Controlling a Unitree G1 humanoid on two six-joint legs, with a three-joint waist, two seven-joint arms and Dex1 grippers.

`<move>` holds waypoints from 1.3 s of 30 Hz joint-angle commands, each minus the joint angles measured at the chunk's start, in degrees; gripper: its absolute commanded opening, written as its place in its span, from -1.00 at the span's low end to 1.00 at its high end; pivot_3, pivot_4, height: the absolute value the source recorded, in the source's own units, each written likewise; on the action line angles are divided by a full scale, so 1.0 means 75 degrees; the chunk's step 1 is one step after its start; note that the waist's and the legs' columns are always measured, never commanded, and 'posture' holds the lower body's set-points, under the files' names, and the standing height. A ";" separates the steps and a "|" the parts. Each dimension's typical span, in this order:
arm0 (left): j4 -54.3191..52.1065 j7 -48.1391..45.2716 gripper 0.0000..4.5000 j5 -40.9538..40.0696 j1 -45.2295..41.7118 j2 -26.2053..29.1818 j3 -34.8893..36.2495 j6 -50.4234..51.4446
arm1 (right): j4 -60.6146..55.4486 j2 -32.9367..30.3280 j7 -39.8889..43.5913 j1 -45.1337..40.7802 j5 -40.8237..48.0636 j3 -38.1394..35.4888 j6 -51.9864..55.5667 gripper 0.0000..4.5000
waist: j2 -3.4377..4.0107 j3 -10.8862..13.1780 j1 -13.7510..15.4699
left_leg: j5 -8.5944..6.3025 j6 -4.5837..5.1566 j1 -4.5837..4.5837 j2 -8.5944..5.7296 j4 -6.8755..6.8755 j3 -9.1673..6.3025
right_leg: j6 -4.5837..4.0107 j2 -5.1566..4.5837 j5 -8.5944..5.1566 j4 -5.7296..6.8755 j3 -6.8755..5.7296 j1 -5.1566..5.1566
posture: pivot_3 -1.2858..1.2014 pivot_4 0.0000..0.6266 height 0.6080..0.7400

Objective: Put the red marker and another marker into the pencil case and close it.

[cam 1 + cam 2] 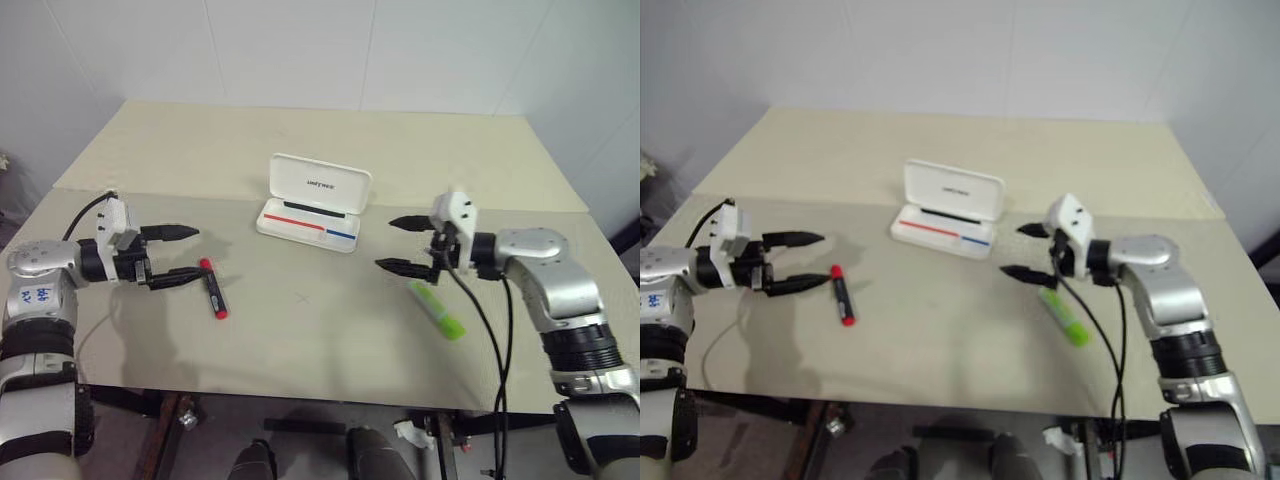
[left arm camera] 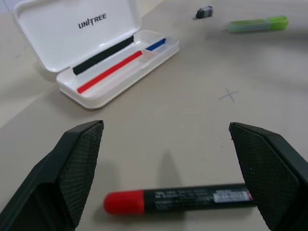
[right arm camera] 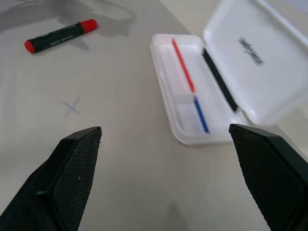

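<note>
The white pencil case [image 1: 310,205] stands open at the table's middle, lid raised, red and blue stripes inside, nothing in its tray [image 2: 120,77]. The red marker [image 1: 213,288], black barrel with red ends, lies left of centre. My left gripper [image 1: 178,256] hovers open just left of it; the marker [image 2: 178,199] lies between and a little beyond its fingertips, untouched. The light green marker [image 1: 437,310] lies on the table at the right. My right gripper [image 1: 405,244] hangs open above and slightly left of it, facing the case [image 3: 207,86].
The beige table [image 1: 320,340] has a seam across it behind the case. A small pencilled cross [image 1: 303,297] marks the table between the two markers. The table's front edge runs just below both arms.
</note>
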 commanded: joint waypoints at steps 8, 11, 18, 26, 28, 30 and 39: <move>-0.0489 0.0089 0.99 -0.0644 0.0081 0.0125 0.0601 0.0428 | 0.0595 0.1328 -0.0832 -0.0892 -0.0765 0.1070 0.0209 1.00 | -0.0001 -0.0001 -0.0001 | 0.0000 0.0000 0.0000 0.0000 0.0002 0.0000 | -0.0001 0.0000 0.0001 -0.0001 0.0000 0.0000 | 0.03 -0.52 1.00; -0.0613 -0.0104 0.99 -0.0804 0.0069 0.0185 0.0639 0.0615 | 0.1347 0.1699 -0.0915 -0.1305 -0.0984 0.1236 0.0123 1.00 | -0.0001 -0.0001 0.0002 | 0.0001 0.0000 -0.0001 0.0000 0.0001 0.0000 | -0.0002 0.0000 0.0001 0.0000 -0.0001 0.0000 | 0.03 -0.52 1.00; -0.0910 -0.0091 0.99 -0.1201 0.0342 0.0435 0.1081 0.1132 | 0.3414 0.2260 -0.1211 -0.2325 -0.1500 0.1300 -0.0248 1.00 | -0.0001 -0.0001 -0.0029 | 0.0000 0.0000 -0.0003 0.0000 -0.0011 0.0001 | -0.0003 0.0000 0.0000 -0.0003 -0.0001 -0.0007 | 0.03 -0.52 1.00; -0.1915 0.0086 0.99 -0.1528 0.1452 0.0627 0.1688 0.1293 | 0.5454 0.2434 -0.1178 -0.3271 -0.2045 0.1321 -0.0853 1.00 | -0.0003 -0.0001 -0.0205 | 0.0000 0.0000 -0.0004 0.0001 -0.0012 0.0000 | -0.0003 -0.0002 -0.0001 -0.0003 0.0000 -0.0007 | 0.03 -0.52 1.00; -0.2168 0.0197 0.99 -0.1609 0.1678 0.0668 0.1857 0.1384 | 0.5651 0.2448 -0.1060 -0.3391 -0.2088 0.1282 -0.0977 1.00 | -0.0003 -0.0001 -0.0225 | 0.0000 -0.0001 -0.0004 0.0002 -0.0016 -0.0001 | -0.0004 -0.0002 -0.0001 -0.0004 -0.0001 -0.0007 | 0.03 -0.52 1.00; -0.2370 0.0300 0.99 -0.1675 0.1908 0.0712 0.2026 0.1442 | 0.5797 0.2449 -0.0893 -0.3511 -0.2133 0.1281 -0.0964 1.00 | -0.0003 -0.0001 -0.0242 | 0.0000 -0.0001 -0.0003 0.0003 -0.0017 0.0000 | -0.0004 -0.0001 -0.0001 -0.0002 0.0000 -0.0009 | 0.03 -0.52 1.00; -0.3427 0.0782 0.99 -0.1974 0.2942 0.0658 0.2615 0.1691 | 0.6083 0.2486 -0.0203 -0.3789 -0.2306 0.1336 -0.1239 1.00 | -0.0003 -0.0001 -0.0405 | -0.0001 -0.0001 -0.0003 0.0003 -0.0017 -0.0001 | -0.0004 -0.0002 -0.0001 -0.0003 0.0001 -0.0008 | 0.03 -0.52 1.00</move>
